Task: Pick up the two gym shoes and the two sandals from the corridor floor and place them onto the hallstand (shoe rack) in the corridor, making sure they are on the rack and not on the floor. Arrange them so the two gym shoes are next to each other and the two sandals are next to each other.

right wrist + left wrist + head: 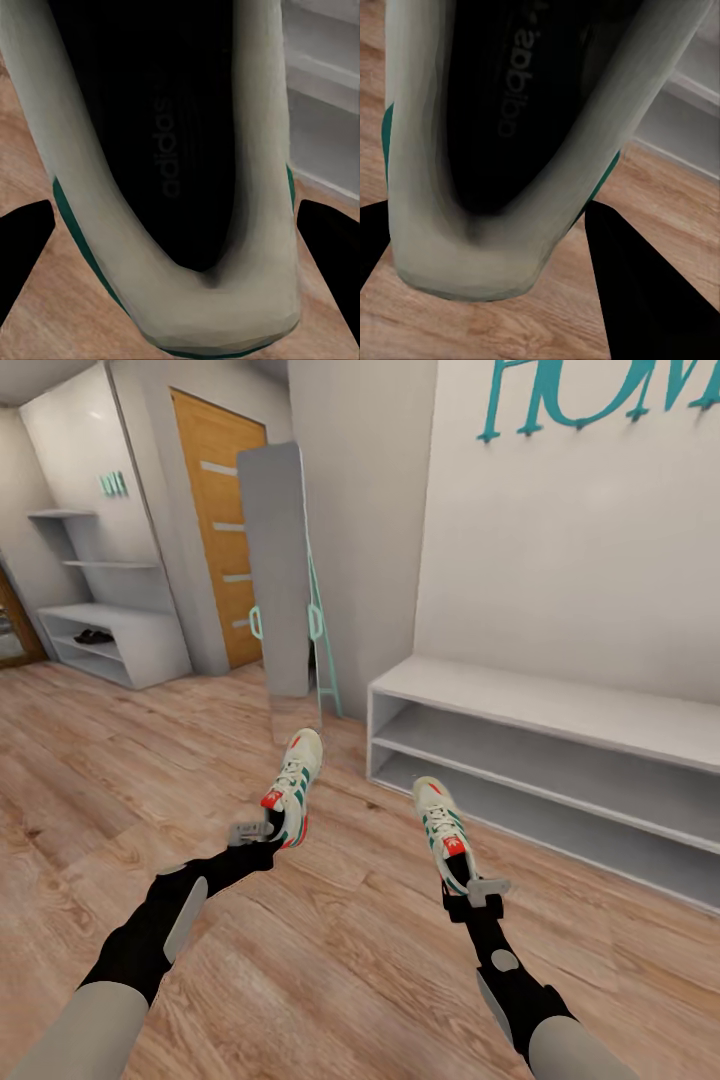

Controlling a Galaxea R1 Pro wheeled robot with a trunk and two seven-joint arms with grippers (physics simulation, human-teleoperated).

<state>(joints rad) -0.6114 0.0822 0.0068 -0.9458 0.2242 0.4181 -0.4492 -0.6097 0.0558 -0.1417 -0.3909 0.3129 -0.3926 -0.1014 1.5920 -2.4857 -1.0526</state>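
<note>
Each gripper clamps one gym shoe by the heel above the corridor floor [120, 780] — left gripper [262, 830], left shoe [295, 785]; right gripper [478, 890], right shoe [442, 828] — toes pointing away.

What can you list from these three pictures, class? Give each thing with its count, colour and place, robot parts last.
gym shoes: 2, white with green stripes, one at the left gripper, one at the right gripper
sandals: dark pair, in the hallstand's lower tier
hallstand: 1, light grey, far left
bench: 1, grey, under the right wall
mirror: 1, grey, beside the door
door: 1, orange-brown
floor: brown wood planks
left gripper: at its shoe's heel
right gripper: at its shoe's heel
</note>
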